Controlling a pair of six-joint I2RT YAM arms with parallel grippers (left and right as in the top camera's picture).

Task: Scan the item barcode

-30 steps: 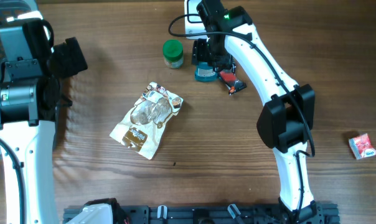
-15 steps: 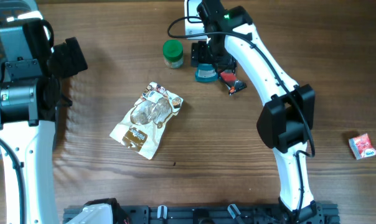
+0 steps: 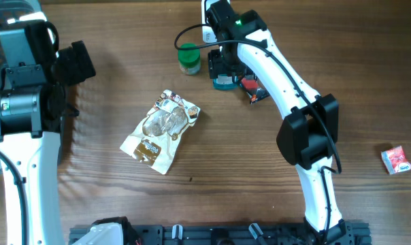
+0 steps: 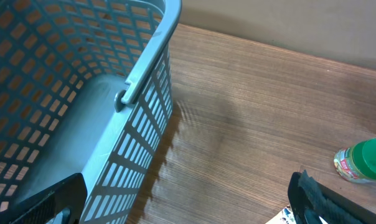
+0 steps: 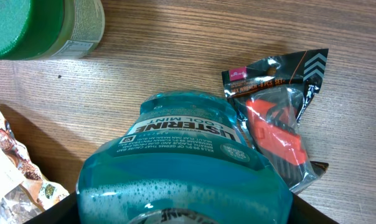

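Right gripper (image 5: 182, 211): its jaws stand apart on either side of the bottle (image 5: 175, 168), with only the finger edges showing in the wrist view. You cannot tell whether the pads press the bottle or merely flank it.

The bottle stands on the surface (image 5: 194, 37) directly under this gripper, between the jar (image 5: 32, 28) and the packet (image 5: 278, 118). Blue liquid with froth fills it, so expect it to be heavy for its size and to slosh when tilted. The plastic looks stiff and smooth, and probably slippery. Take it across the body below the shoulder, not over the label.

Hidden: no barcode shows, only the brand label. The top of the bottle is cut off at the frame edge, and from overhead the arm covers most of it.

Farther out, the bag (image 3: 161, 129) lies near the middle of the surface. The left gripper (image 4: 182, 202) hangs wide apart and empty beside the basket (image 4: 132, 93).
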